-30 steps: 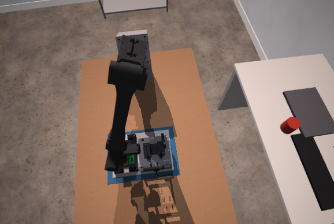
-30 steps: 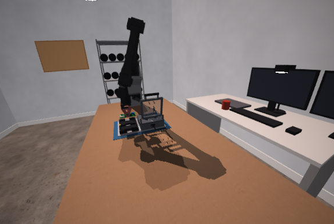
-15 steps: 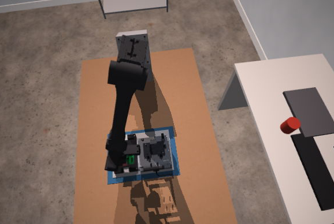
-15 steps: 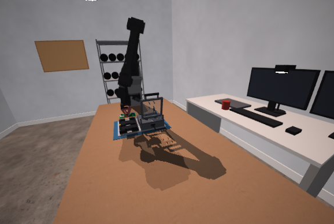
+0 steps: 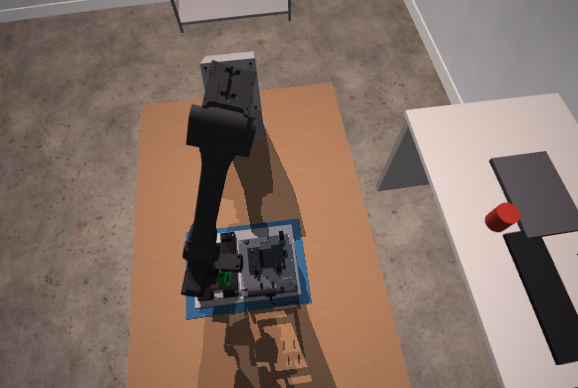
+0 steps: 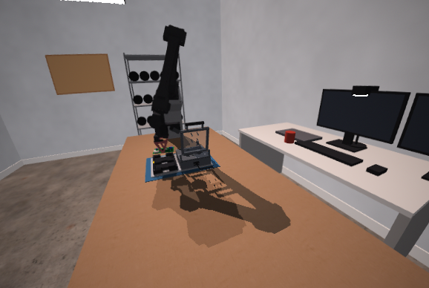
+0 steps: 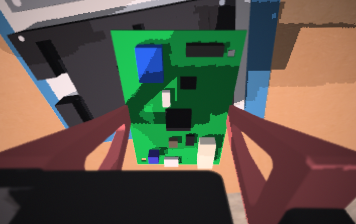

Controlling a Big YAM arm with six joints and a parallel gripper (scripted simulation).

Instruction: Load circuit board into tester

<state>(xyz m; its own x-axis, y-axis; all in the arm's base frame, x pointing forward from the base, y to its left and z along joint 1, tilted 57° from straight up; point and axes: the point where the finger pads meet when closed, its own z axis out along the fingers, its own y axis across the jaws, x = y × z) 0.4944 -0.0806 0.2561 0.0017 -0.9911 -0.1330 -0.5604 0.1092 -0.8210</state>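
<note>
My gripper (image 5: pixel 218 281) (image 6: pixel 163 148) (image 7: pixel 178 112) is shut on the circuit board (image 5: pixel 224 278) (image 6: pixel 170 150) (image 7: pixel 149 134), with its red fingers at the middle of the two long edges. The board is face up, raised above the black tray (image 6: pixel 165 163) (image 7: pixel 100 65), which appears turned relative to the board in the wrist view. A tall white block (image 7: pixel 206 154) is at the board's lower end there, a blue block (image 7: pixel 150 62) at the upper end. The tester (image 5: pixel 289 280) (image 6: pixel 195 161) stands beside the tray, its lid (image 6: pixel 182 142) upright and open. Pins and hook cannot be made out clearly.
Tray and tester stand on a blue mat (image 5: pixel 305 280) (image 6: pixel 149 174) on the brown table (image 5: pixel 329 200) (image 6: pixel 151 241). The raised lid with its handle (image 6: pixel 194 125) stands close to the gripper's side. A white desk with a red cup (image 5: pixel 501 217) (image 6: pixel 289 136) is well apart.
</note>
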